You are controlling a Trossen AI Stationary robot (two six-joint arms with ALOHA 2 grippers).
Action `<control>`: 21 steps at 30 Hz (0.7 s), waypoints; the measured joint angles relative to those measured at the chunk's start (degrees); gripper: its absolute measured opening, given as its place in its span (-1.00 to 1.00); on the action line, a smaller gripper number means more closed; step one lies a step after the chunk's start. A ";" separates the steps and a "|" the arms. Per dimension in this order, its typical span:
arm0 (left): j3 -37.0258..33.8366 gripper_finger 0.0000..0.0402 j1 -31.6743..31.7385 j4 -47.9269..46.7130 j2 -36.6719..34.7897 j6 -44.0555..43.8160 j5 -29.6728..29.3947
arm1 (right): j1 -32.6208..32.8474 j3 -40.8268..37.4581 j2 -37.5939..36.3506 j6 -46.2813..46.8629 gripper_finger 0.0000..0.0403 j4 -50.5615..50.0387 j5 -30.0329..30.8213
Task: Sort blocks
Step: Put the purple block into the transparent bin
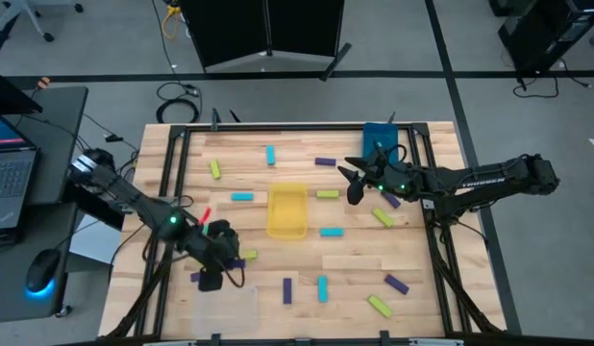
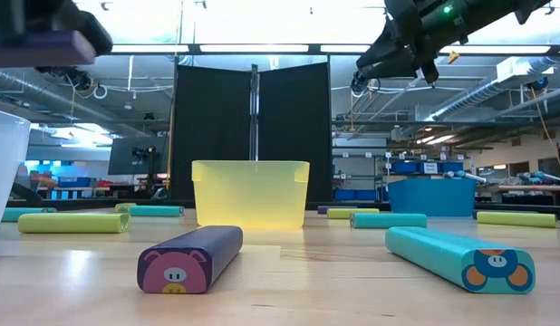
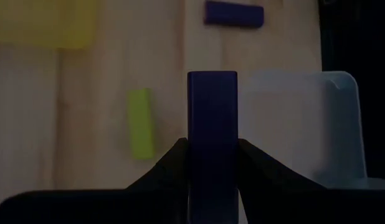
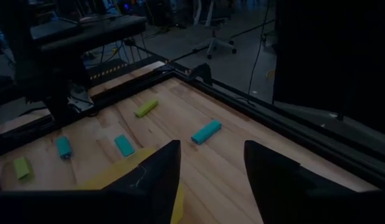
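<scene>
My left gripper [image 1: 220,258] is up over the near-left part of the table, shut on a purple block [image 3: 211,118]; in the low view it shows high at the left [image 2: 40,45]. The clear bin [image 3: 304,124] lies below it, on its near side. My right gripper [image 1: 355,183] hangs half open in the air near the blue bin [image 1: 379,135], fingers apart [image 4: 208,180], holding nothing. Several cyan, yellow-green and purple blocks lie flat on the table, among them a purple one with a pig face [image 2: 189,258] and a cyan one [image 2: 457,258]. My left gripper pinches the purple block between its two fingers [image 3: 174,162], which sit on the block's long sides near one end [image 3: 211,174]. The block lies across the fingers and sticks out past them. It is lifted clear of the table and shows about level in the low view.
The yellow bin [image 1: 287,211] stands mid-table, with the blue bin at the far right edge and the clear bin [image 1: 241,306] at the near left. A yellow-green block [image 3: 141,121] and a purple block [image 3: 233,14] lie near the clear bin. A laptop and a mouse sit left of the table.
</scene>
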 joint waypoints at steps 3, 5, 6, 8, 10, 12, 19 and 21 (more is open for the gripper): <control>0.00 -0.48 -1.79 1.70 1.53 -2.13 0.61 | 0.00 0.00 0.00 -0.05 -0.08 0.01 0.00; 0.00 -0.48 -3.07 2.60 2.03 -3.69 1.09 | 0.00 0.00 0.00 -0.07 -0.08 0.11 0.00; 0.00 -0.48 -3.70 3.04 2.16 -4.60 1.28 | 0.00 0.00 0.00 -0.10 -0.07 0.20 0.00; 0.00 -0.48 -4.92 4.83 2.25 -5.26 1.88 | 0.00 0.00 0.00 -0.16 -0.07 0.20 0.00; 0.02 -0.48 -6.22 6.69 2.27 -6.22 2.43 | 0.00 0.00 0.00 -0.16 -0.07 0.20 0.00; 0.00 -0.48 -7.47 9.19 2.27 -6.94 3.82 | 0.00 0.00 0.00 -0.16 -0.08 0.20 0.00; 0.02 -0.48 -11.98 14.79 4.88 -12.06 8.62 | 0.00 0.00 0.00 -0.20 -0.09 0.20 0.00; 0.02 -0.48 -12.31 14.11 6.42 -13.53 9.02 | 0.00 0.00 0.00 -0.20 -0.08 0.20 0.00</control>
